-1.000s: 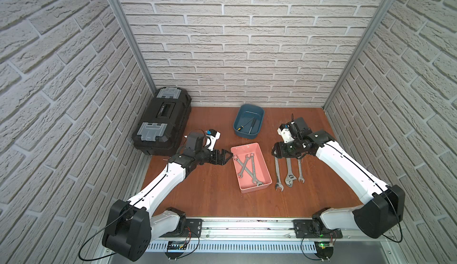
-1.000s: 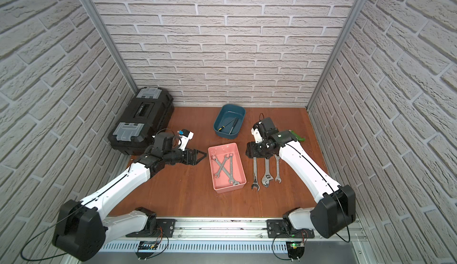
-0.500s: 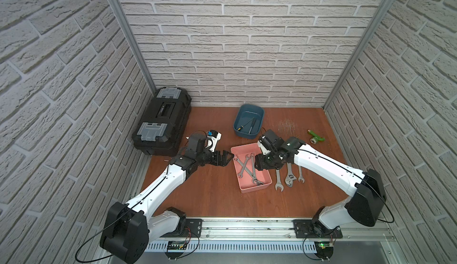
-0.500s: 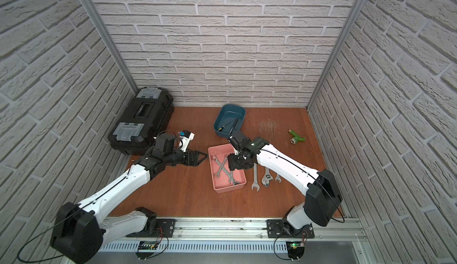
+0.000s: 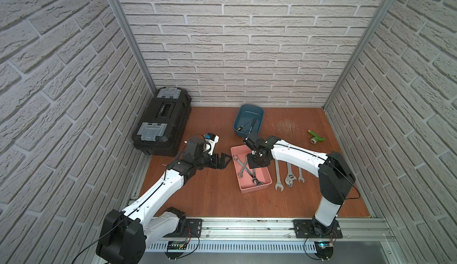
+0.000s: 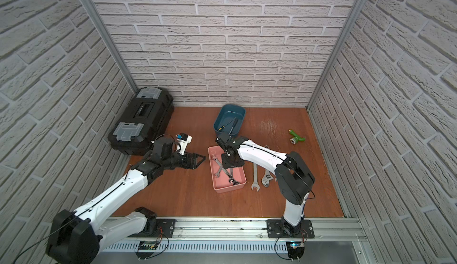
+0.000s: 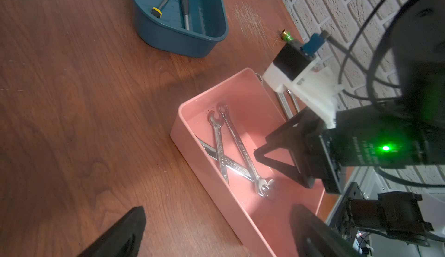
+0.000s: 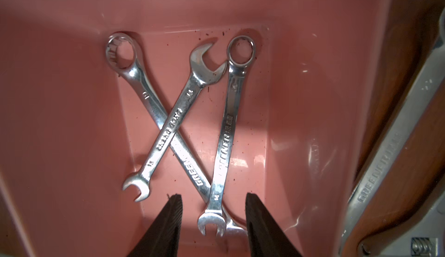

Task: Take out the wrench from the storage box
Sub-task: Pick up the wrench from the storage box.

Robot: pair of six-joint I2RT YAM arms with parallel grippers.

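The storage box (image 5: 254, 188) is a shallow pink tray in the middle of the table, seen in both top views (image 6: 228, 188). Three silver wrenches (image 8: 226, 135) lie on its floor, two of them crossed (image 8: 173, 121). My right gripper (image 8: 212, 195) reaches down into the box, open. Its fingers stand either side of the open ends of two wrenches without touching them. My left gripper (image 7: 218, 211) hovers open at the box's left wall (image 7: 216, 195), one finger over the table and one over the box.
Three larger wrenches (image 5: 288, 173) lie in a row on the table just right of the box. A blue tub (image 5: 248, 120) holding screwdrivers stands behind it. A black toolbox (image 5: 162, 122) sits at the back left, and a green fitting (image 5: 315, 136) at the back right.
My right arm swung left from above the wrenches on the table and came down into the pink box, its jaws narrowing. The left arm barely moved.
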